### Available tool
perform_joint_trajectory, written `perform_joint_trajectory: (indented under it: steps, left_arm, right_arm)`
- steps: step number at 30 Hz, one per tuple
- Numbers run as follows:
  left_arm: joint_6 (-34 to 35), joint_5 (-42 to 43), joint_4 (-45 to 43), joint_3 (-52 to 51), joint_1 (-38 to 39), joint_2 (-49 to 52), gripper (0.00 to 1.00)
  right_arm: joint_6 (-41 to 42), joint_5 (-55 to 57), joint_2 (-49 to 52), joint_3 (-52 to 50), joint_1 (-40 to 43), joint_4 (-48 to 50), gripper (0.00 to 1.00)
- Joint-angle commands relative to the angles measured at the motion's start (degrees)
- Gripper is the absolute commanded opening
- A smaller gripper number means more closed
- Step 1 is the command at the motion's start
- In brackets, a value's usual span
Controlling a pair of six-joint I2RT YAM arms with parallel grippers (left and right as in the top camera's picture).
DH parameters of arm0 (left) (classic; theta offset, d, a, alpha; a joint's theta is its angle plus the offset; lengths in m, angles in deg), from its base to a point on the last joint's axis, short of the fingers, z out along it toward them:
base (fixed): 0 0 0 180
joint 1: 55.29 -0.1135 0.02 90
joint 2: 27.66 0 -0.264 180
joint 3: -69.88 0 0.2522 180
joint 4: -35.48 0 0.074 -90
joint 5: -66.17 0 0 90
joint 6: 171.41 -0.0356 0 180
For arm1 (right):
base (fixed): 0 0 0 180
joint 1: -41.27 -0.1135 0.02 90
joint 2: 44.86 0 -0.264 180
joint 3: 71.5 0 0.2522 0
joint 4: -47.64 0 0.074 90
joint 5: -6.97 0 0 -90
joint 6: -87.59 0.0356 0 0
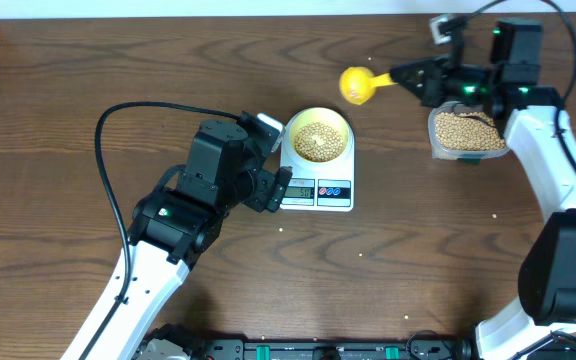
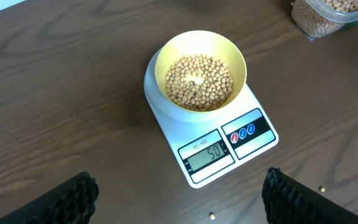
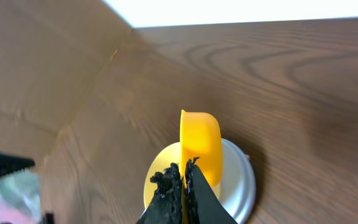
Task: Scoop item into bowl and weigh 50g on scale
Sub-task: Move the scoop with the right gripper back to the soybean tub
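On the dark wooden table, well in from its edges, the small round pale-yellow bowl of loose tan beans sits on the flat white scale — probably light, spillable, best gripped at the rim — left gripper spread empty, right gripper clamped on the yellow plastic scoop.

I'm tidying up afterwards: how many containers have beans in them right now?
2: the pale-yellow bowl on the scale, and the clear tub on the table's right side. Whether the yellow scoop holds any cannot be told.
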Motion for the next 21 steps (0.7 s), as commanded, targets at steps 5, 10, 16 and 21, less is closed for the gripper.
perform_joint_trajectory:
  steps: [5, 10, 16, 21]
  left_arm:
    - [-0.15, 0.55, -0.04, -0.13, -0.13, 0.11, 0.86]
    - [-0.15, 0.52, -0.07, -0.13, -0.13, 0.11, 0.87]
    - [-0.15, 0.55, -0.04, -0.13, -0.13, 0.11, 0.86]
    - [-0.15, 0.55, -0.07, -0.13, -0.13, 0.11, 0.87]
  right_arm:
    - [7.74, -1.18, -1.70, 0.00, 5.20, -0.26, 0.01]
    - [9.64, -1.16, -2.05, 0.00, 8.31, -2.03, 0.01]
    - [9.55, 4.81, -4.22, 0.00, 11.50, -6.27, 0.01]
    - [6.71, 11.96, -7.98, 0.00, 12.87, -11.06, 0.01]
